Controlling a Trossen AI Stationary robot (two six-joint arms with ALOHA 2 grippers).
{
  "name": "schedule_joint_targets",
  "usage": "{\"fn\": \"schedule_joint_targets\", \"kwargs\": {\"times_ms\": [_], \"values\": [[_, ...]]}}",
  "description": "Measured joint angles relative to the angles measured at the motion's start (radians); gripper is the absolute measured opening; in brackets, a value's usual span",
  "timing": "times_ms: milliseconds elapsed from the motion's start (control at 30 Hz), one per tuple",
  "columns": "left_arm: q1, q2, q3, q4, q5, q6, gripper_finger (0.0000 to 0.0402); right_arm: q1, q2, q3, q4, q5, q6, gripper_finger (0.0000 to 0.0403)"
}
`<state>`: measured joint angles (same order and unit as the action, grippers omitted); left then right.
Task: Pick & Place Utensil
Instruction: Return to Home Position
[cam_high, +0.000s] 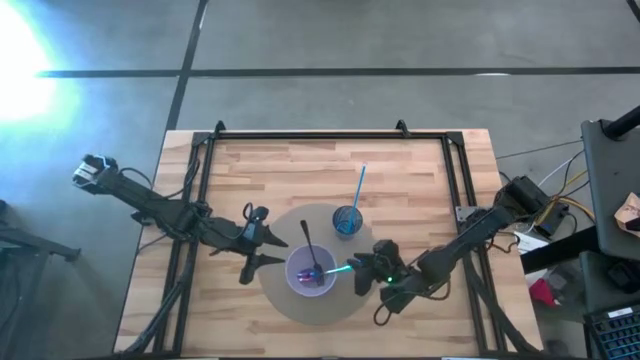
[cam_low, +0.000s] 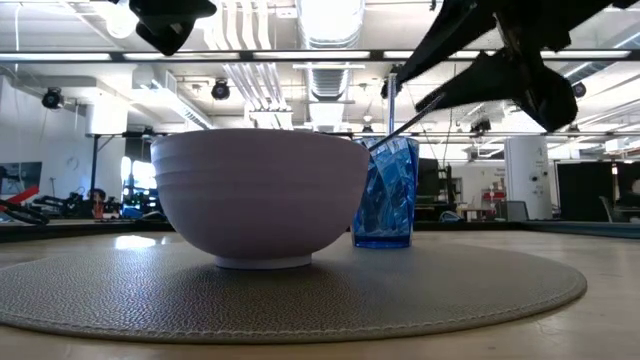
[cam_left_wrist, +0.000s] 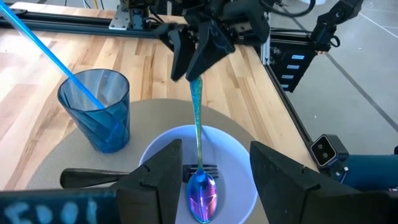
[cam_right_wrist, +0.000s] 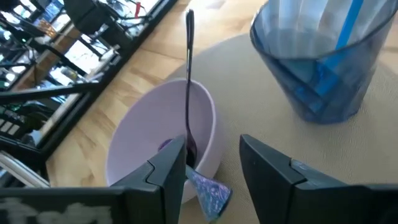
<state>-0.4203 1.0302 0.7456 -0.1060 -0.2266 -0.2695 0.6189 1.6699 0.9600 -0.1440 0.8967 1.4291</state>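
I'm seeing right gripper (cam_right_wrist: 212, 144) jaws standing apart, spoon (cam_left_wrist: 199, 130) handle tip sitting btwn them, near one finger. Spoon head's lying in the bowl (cam_high: 298, 283) w/ the fork (cam_high: 308, 245). Left gripper (cam_left_wrist: 216, 145) jaws apart too, hovering over bowl.

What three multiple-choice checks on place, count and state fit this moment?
1. The blue cup stands: A on the round mat beside the bowl; B in the bowl; C on the floor.
2. Utensils in the bowl: A one; B two; C four.
3. The left gripper is: A open; B shut on the bowl's rim; C shut on the cup.
Key: 1A, cup on mat by bowl; 2B, black fork and iridescent spoon; 3A, fingers apart, nothing held.
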Motion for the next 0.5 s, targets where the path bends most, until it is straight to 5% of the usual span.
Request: {"fn": "schedule_joint_targets", "kwargs": {"times_ms": [233,500], "values": [[0.007,-0.044,0.0,-0.014,0.005,0.033,0.0179,0.0,-0.102,0.0,-0.047,0.037,-0.133,0.0152],[0.086,-0.201,0.0,-0.094,0.107,0.047,0.0152,-0.003,-0.291,-0.001,-0.048,0.076,-0.504,0.0131]]}}
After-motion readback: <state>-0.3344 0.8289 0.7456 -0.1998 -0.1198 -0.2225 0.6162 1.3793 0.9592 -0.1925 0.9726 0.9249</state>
